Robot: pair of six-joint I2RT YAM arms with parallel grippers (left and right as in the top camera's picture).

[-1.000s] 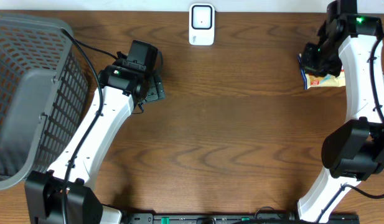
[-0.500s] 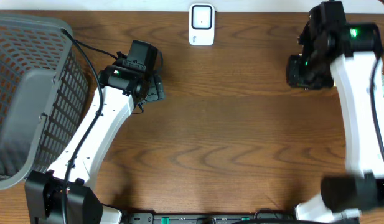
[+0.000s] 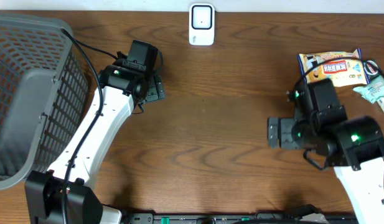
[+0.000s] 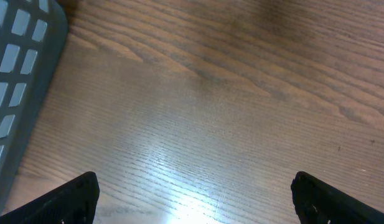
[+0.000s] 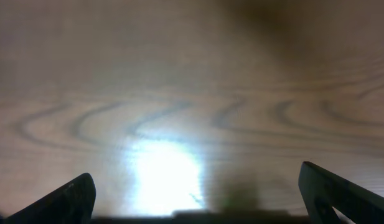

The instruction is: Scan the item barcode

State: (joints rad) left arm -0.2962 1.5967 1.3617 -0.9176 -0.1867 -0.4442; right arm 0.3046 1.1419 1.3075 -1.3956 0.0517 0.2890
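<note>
Right arm hangs empty-handed, with the snack packet lying just beyond it on the table

Nearest me, the right gripper (image 3: 276,133) sits low over bare wood with its fingers spread wide and nothing between them; its wrist view shows only grain and glare. The snack packet (image 3: 333,68) lies flat past the arm's body, toward the far right corner, so the gripper, facing left, points away from it and would have to swing round and reach outward. The packet's long axis runs roughly left to right, tilted a touch. It is far closer to this arm than to the left one. It looks a yellow-orange printed pouch, crinkly; I can make out no barcode. Just beside it lies a pale green wrapper (image 3: 374,92). Further off, the left gripper (image 3: 155,87) is also spread and empty, near the grey basket (image 3: 30,74). At the far edge stands the white scanner (image 3: 201,25).
</note>
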